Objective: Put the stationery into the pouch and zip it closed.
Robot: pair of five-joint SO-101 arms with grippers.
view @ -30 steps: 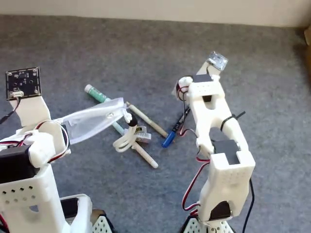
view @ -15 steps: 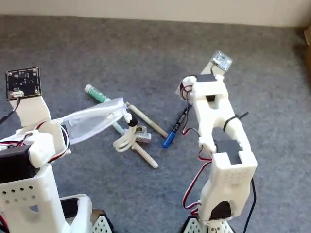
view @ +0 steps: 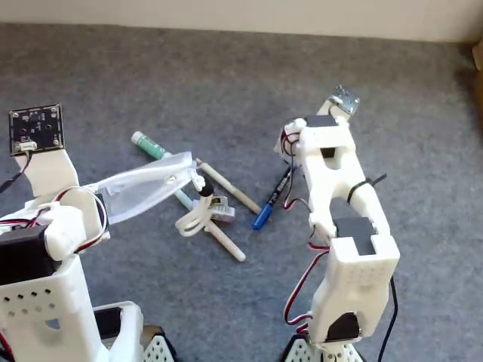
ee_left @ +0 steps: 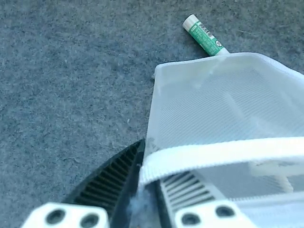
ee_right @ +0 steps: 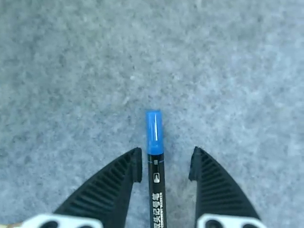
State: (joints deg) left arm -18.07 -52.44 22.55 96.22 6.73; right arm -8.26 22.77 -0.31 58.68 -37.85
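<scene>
Pouch of white mesh, gripped at its rim by the closed jaws of the left gripper. We see the right gripper with jaws moderately parted astride the blue-capped marker on the grey carpet, with gaps on both sides. A green glue stick protrudes past the pouch's far edge; cream pens lie between the arms.

The left gripper is being held clamped on the pouch rim. The right gripper is being held spread apart, its arm being stretched forward and angled downward.
</scene>
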